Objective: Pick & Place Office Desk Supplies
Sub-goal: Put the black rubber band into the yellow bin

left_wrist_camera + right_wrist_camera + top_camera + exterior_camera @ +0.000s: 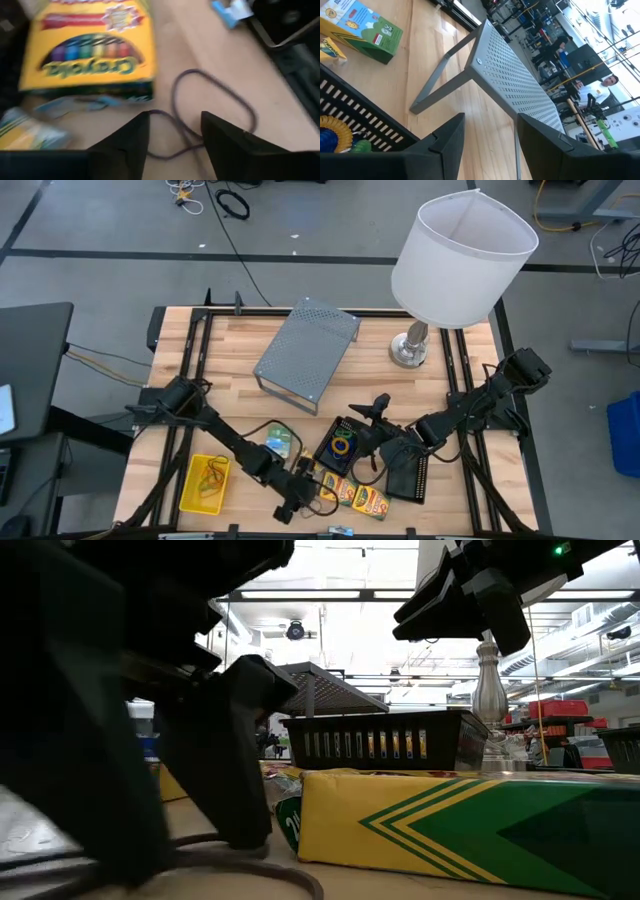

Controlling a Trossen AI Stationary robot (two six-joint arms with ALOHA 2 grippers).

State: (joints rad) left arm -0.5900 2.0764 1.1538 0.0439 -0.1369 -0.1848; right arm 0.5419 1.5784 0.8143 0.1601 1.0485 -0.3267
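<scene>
Rubber-band loop (215, 112), thin and purple, is lying on the bare wood just beside a yellow crayon box (95, 45), and the left gripper (175, 132) is down on the wood right at it. Its two dark fingers are standing partly apart, straddling the near end of the loop; nothing is clamped between them, and contact with the band cannot be told. In the high view this left gripper (290, 505) is sitting at the table's front edge, next to a row of two crayon boxes (355, 495).

The right gripper (487, 145) is hanging with its fingers spread and empty, just beyond the crayon boxes, above a black mesh tray (338, 444) that is holding blue and yellow bits. A second black mesh tray (408, 475) is lying beside those boxes. One yellow basket (205, 484) is sitting on the other side of the left gripper, with loops inside. One green-white packet (279, 441) is lying near the boxes.
</scene>
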